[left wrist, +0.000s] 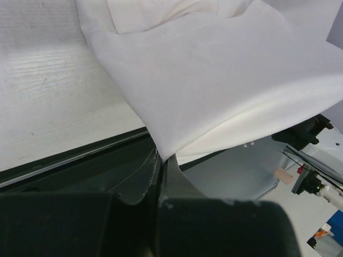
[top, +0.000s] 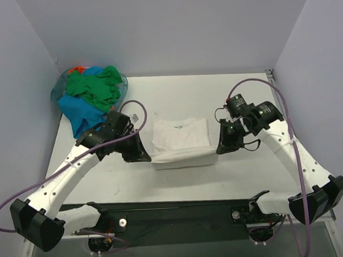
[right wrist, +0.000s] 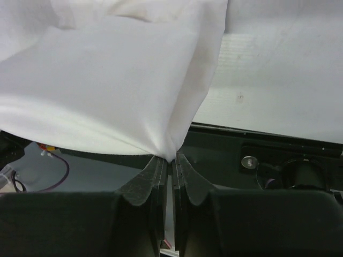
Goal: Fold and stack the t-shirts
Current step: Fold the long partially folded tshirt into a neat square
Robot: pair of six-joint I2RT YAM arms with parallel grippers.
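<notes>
We hold the white shirt [top: 181,141] by its near corners. Our left gripper [left wrist: 161,163] and right gripper [right wrist: 171,160] are each pinched tight on the cloth, which stretches between the fingers. Its far part lies on the white table [top: 239,95], enclosed by pale walls. The coloured shirt pile [top: 90,92] sits beyond the left fingers, at the far-left corner.

The right gripper's fingers [right wrist: 158,176] pinch a corner of the white t-shirt [right wrist: 107,91] above the table [right wrist: 278,107].
</notes>
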